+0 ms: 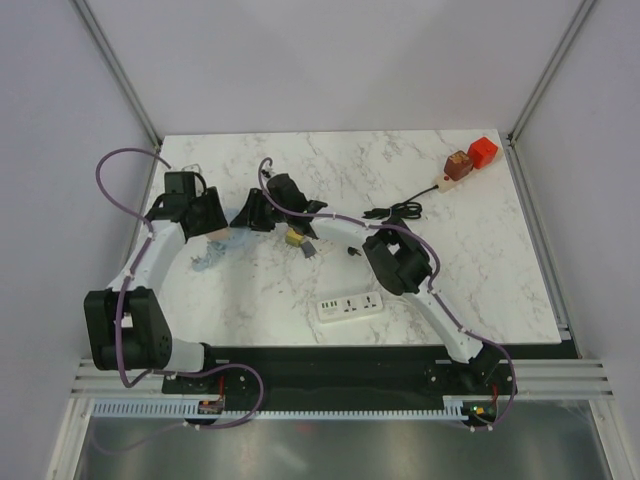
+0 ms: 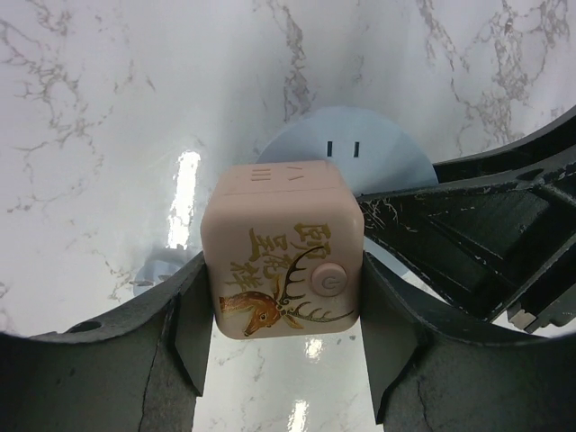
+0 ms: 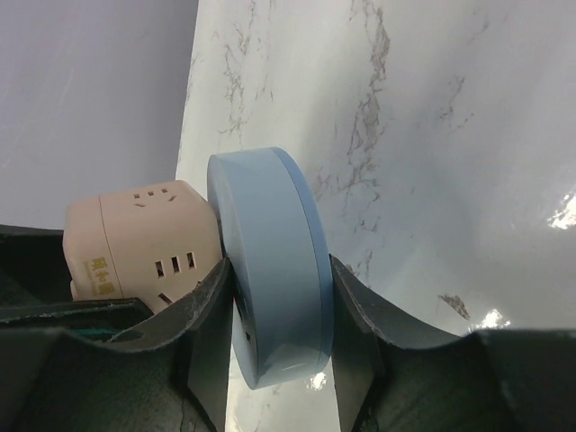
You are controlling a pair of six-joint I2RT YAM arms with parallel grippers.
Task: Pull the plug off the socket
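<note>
We have the cube socket (image 2: 286, 252) between the left jaws, over the left part of the surface (image 1: 480, 260), and the round plug (image 3: 270, 270) touching it, between the right jaws. A power strip (image 1: 350, 306) lies nearer the front, to their right. A coiled cable (image 1: 395, 211) lies behind the strip, and an adapter block (image 1: 470, 158) sits in the far right corner.
</note>
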